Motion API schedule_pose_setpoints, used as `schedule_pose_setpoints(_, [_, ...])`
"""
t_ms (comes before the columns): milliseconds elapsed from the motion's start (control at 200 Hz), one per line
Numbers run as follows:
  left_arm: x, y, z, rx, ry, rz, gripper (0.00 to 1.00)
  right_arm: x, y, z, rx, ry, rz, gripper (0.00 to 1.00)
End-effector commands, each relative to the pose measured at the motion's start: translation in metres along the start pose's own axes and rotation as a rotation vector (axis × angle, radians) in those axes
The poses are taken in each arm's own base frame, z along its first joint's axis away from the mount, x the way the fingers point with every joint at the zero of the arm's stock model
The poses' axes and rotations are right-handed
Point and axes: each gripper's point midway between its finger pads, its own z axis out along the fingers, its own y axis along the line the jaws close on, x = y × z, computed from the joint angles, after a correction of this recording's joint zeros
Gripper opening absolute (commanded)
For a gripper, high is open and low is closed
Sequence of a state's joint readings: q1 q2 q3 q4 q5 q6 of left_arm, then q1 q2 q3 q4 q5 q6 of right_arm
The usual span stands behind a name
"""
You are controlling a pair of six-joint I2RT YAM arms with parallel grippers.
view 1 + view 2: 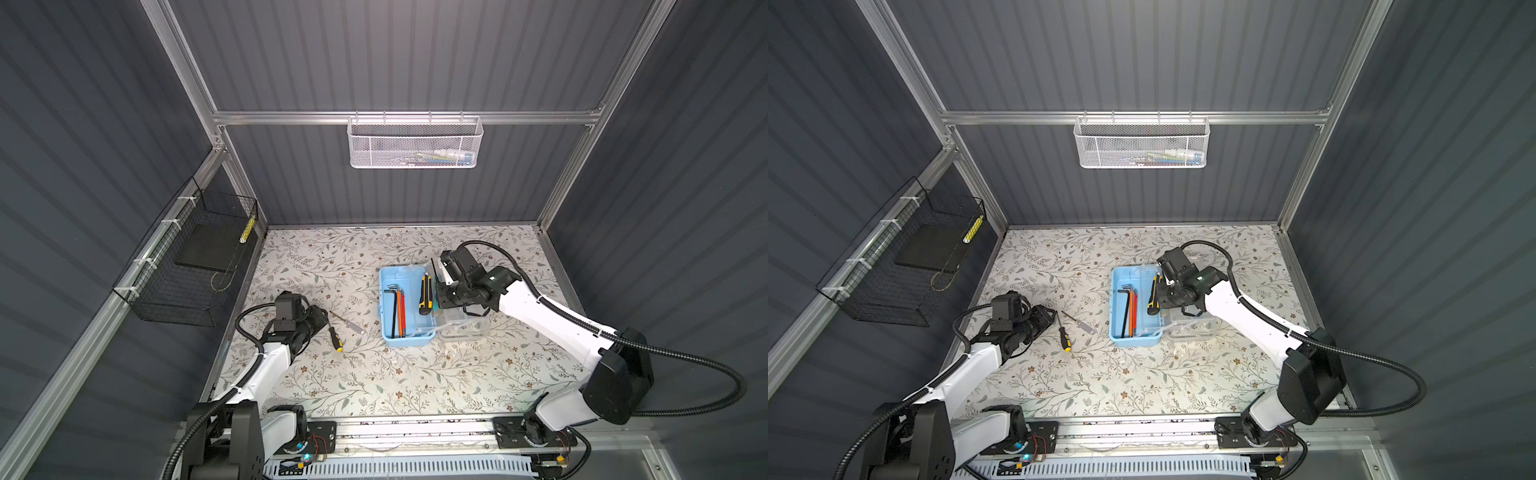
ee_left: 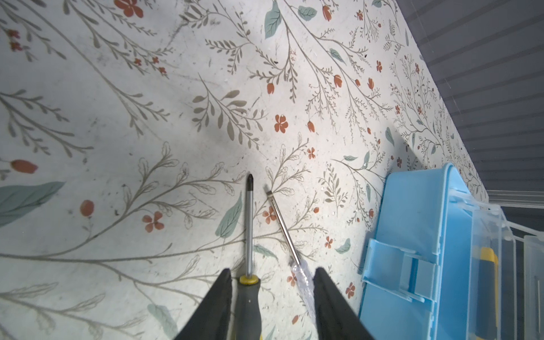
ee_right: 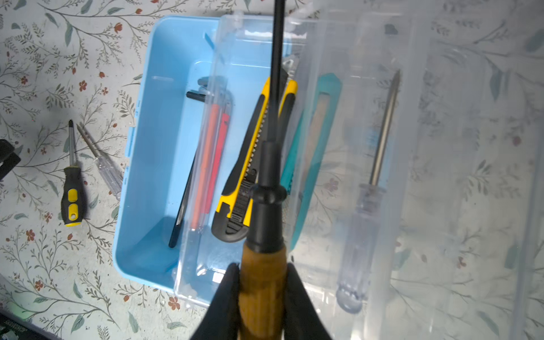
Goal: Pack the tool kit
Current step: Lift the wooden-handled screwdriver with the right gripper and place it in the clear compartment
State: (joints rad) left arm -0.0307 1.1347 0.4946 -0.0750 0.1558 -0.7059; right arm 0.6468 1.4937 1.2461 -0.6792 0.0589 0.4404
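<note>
1. Fingers: the right gripper (image 3: 262, 269) is clamped on an amber-handled screwdriver (image 3: 263, 282), held over the box. The left gripper (image 2: 273, 270) is part-spread, low over two loose screwdrivers, closed on neither.
2. Light-blue box (image 1: 405, 341): rectangular, open, middle of the table (image 1: 374, 374).
3. Clear lid (image 1: 467, 328): folded out on the box's right side.
4. Yellow-black knife (image 1: 424, 297): inside the box, right part.
5. Black and orange hex keys (image 1: 397, 309): inside, left part.
6. Yellow-black screwdriver (image 1: 336, 338) and clear-handled screwdriver (image 1: 353, 326): left of the box, tips close together.
</note>
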Motion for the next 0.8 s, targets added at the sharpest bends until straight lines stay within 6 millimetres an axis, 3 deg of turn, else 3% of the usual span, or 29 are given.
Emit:
schedule_pose_setpoints(0, [-0.008,-0.010,-0.003,0.034,-0.011,0.025,0.47,-0.003,-0.008,-0.004,0.020,-0.038,0.047,0.20])
schedule_pose_setpoints(235, [-0.005,-0.007,-0.007,0.026,-0.013,0.029,0.47,0.002,-0.025,-0.003,0.045,-0.038,0.077,0.21])
schedule_pose_setpoints(425, [-0.004,-0.004,-0.004,0.017,-0.011,0.027,0.47,0.003,-0.027,0.006,0.052,-0.017,0.072,0.26])
schedule_pose_setpoints(795, [-0.005,-0.025,-0.007,0.113,0.005,0.049,0.47,0.004,-0.034,0.017,0.090,0.014,0.052,0.42])
